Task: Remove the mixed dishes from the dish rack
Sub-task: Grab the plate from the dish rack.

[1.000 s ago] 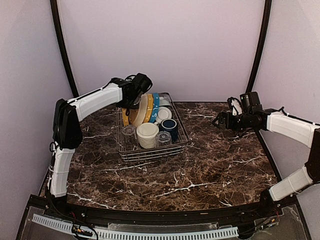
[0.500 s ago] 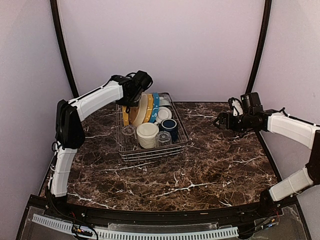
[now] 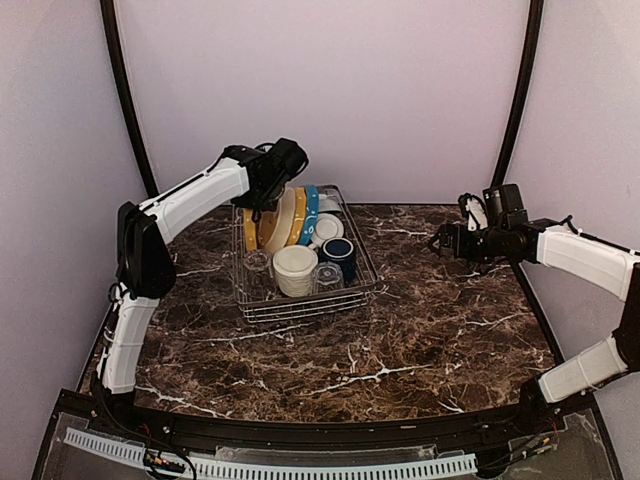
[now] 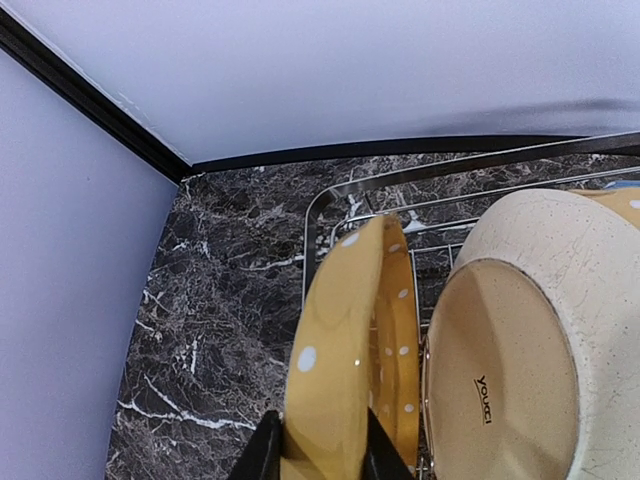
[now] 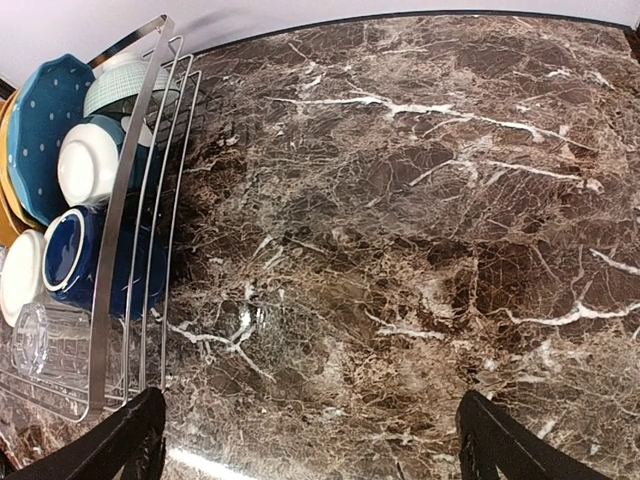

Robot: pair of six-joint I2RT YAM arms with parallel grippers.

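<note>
Left wrist view: the left jaws pinch narrow on the rim of the yellow dotted plate [image 4: 345, 350]. It stands on edge at the left side of the dish rack [image 4: 400, 185], with a cream plate [image 4: 520, 350] just beside it. The right jaws gape wide, holding nothing, over the marble tabletop [image 5: 400, 200] well right of the rack. Racked too: blue dotted plate [image 3: 311, 212], cream bowl [image 3: 295, 268], dark blue mug [image 3: 338, 250], clear glass [image 3: 326, 277]. No dish sits out on the tabletop, so I'd call this the first lift, with everything left to unload.
</note>
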